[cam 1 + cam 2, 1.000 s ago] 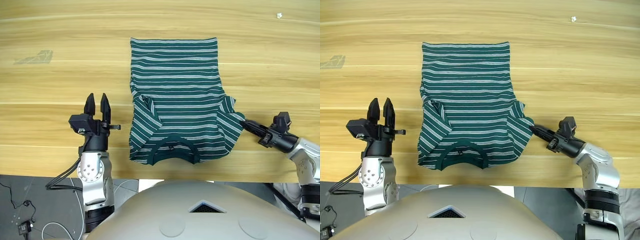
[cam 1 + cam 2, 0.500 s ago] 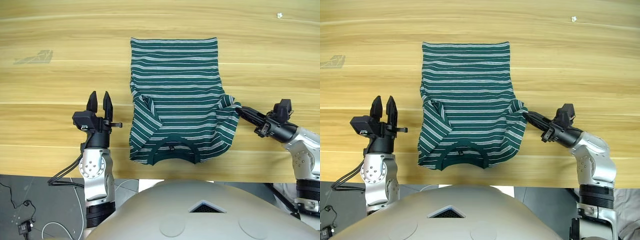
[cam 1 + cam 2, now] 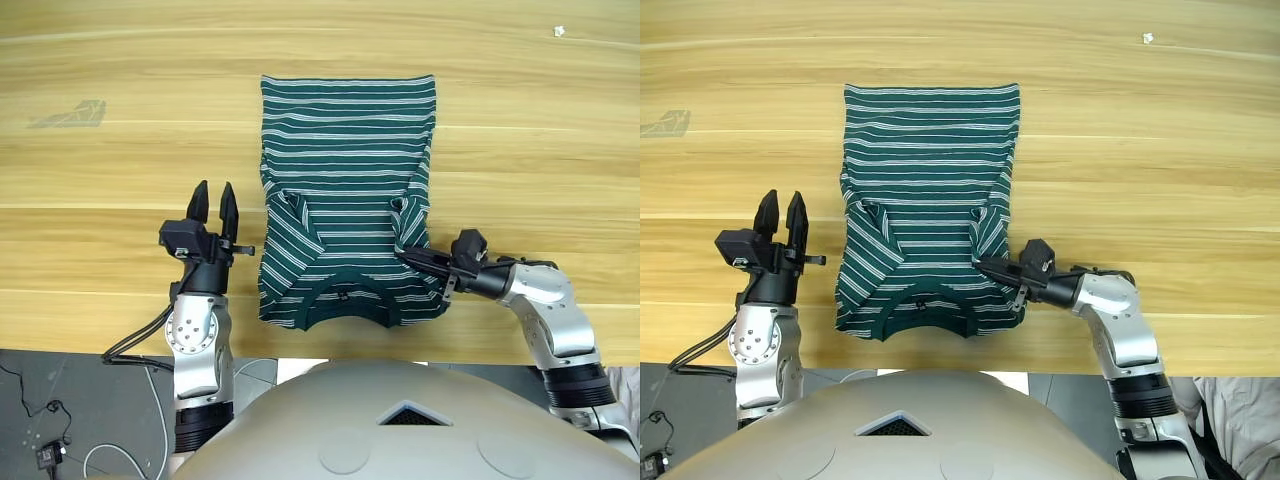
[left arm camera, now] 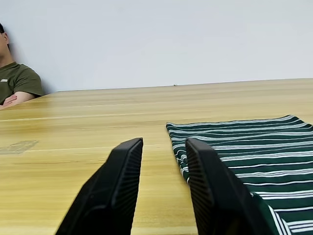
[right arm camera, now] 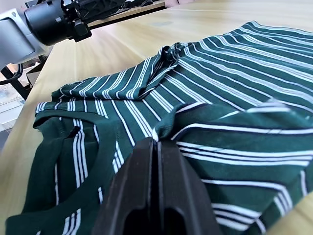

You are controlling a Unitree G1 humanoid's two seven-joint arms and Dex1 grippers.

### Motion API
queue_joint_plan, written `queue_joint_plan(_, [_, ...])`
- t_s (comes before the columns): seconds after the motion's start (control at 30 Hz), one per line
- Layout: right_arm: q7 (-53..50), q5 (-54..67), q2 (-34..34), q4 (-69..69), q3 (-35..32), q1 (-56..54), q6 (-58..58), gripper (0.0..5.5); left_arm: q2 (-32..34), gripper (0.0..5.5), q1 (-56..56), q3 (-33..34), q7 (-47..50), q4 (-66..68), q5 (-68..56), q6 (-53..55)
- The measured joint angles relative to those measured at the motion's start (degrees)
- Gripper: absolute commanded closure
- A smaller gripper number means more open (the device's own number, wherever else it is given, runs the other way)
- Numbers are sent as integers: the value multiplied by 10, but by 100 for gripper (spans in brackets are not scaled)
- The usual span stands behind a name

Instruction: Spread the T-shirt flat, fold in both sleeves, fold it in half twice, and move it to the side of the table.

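Wooden table (image 3: 120, 60), light in colour, with long boards running from left to right. Directly on it, near the middle, a dark green T-shirt (image 3: 350, 140) with thin white stripes: hem toward the far side, neck opening (image 3: 345, 296) close to the near edge, mostly flat, left sleeve (image 3: 292, 215) and right sleeve (image 3: 412, 212) turned in over the body, some wrinkles there. Far on the right, well apart from the shirt, a small white scrap (image 3: 559, 31). On the left side, a faint grey mark (image 3: 68, 115) on the wood.
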Motion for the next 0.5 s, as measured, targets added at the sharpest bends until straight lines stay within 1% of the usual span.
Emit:
queue_joint_plan(0.13, [-18,-9,1,0,6,4,-10,547,1,387,1,0,0,-2,0,0])
queue_joint_plan(0.27, [-30,8,17,-9,5,-2,-2,474,2,387,2,0,-1,-2,0,0])
queue_joint_plan(0.4, [-25,67,19,-45,3,-4,38,412,3,387,1,0,-1,-2,1,0])
queue_joint_plan(0.5, [-3,109,15,-75,4,1,68,365,4,387,0,0,-1,0,1,1])
